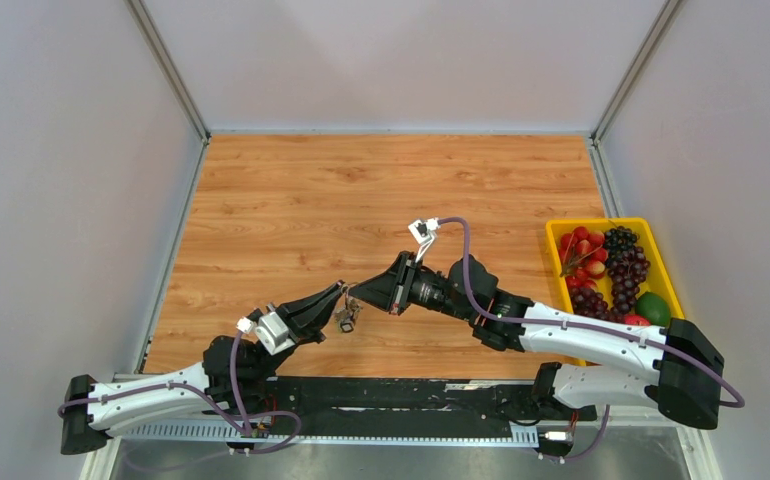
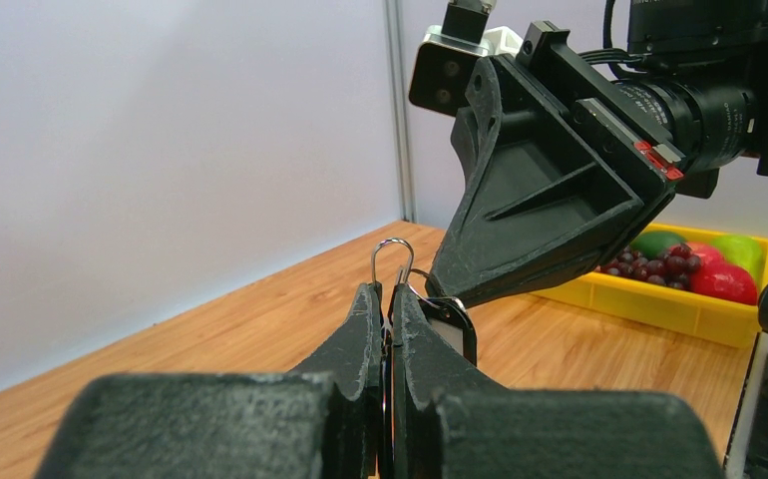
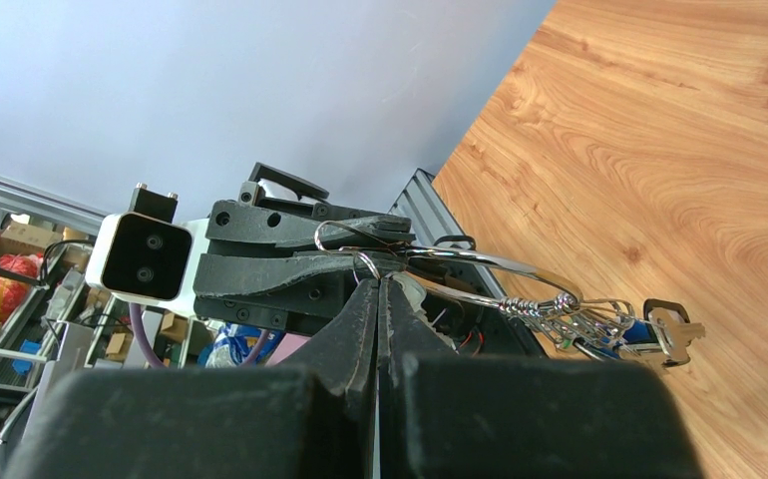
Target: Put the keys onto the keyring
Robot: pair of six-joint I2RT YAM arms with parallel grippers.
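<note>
Bench (image 1: 361,200) of brown wood fills the middle of the top view. Two arms reach in from the near edge. The left arm (image 1: 151,390) comes from the left and the right arm (image 1: 581,335) from the right. They meet near the front middle of the bench.

A yellow tray (image 1: 601,222) sits at the right edge of the bench, well apart from where the arms meet. It holds fruit (image 1: 621,265): dark grapes, red pieces and something green.

The left end effector (image 1: 339,290) and the right end effector (image 1: 353,293) point at each other, with their tips almost touching.

In the left wrist view, the left end effector's two fingers (image 2: 365,324) are squeezed nearly together. A thin loop of the keyring (image 2: 392,244) sticks up from between them, so it is pinching the wire.

In the right wrist view, the right end effector (image 3: 378,289) is squeezed just as tight. Its tips nip a small bend of the same wire, right beside the tips of the left one.

From there the keyring (image 3: 490,262) curves out to the right as a big silver ring.

The keys (image 3: 659,334) hang in a bunch at its far end, above the wood. One is silver with a dark head, and a bit of blue shows beside it. From the top they are a small dark clump (image 1: 346,320) just under the two tips.
</note>
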